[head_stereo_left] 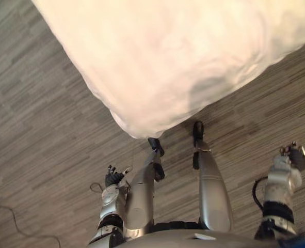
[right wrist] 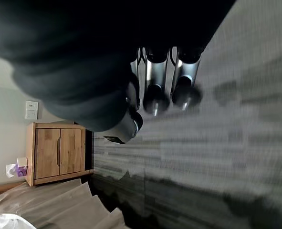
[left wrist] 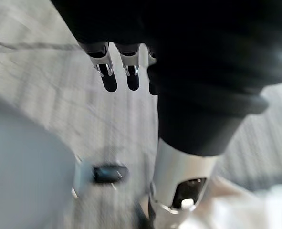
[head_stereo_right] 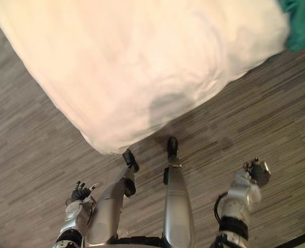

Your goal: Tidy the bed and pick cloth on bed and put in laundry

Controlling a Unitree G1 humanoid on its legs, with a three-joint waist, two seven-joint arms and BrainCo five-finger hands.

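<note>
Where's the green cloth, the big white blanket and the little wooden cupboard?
green cloth (head_stereo_right: 302, 23): right eye view, on its middle.
white blanket (head_stereo_left: 183, 51): left eye view, on its smooth middle.
wooden cupboard (right wrist: 47, 152): right wrist view, on one door.

Bedroom, cream-covered bed (head_stereo_left: 183, 57), wooden bedside cabinet (right wrist: 59, 152), grey wood-grain floor (head_stereo_left: 33, 155)

The bed (head_stereo_left: 183, 57), under a soft cream-white cover, spreads across the upper part of the head views. The cover is gently rumpled, and its rounded corner drapes down over the grey wood-grain floor (head_stereo_left: 33, 129). A crumpled teal-green cloth (head_stereo_right: 300, 21) lies at the bed's far right edge, touching the cover.
</note>
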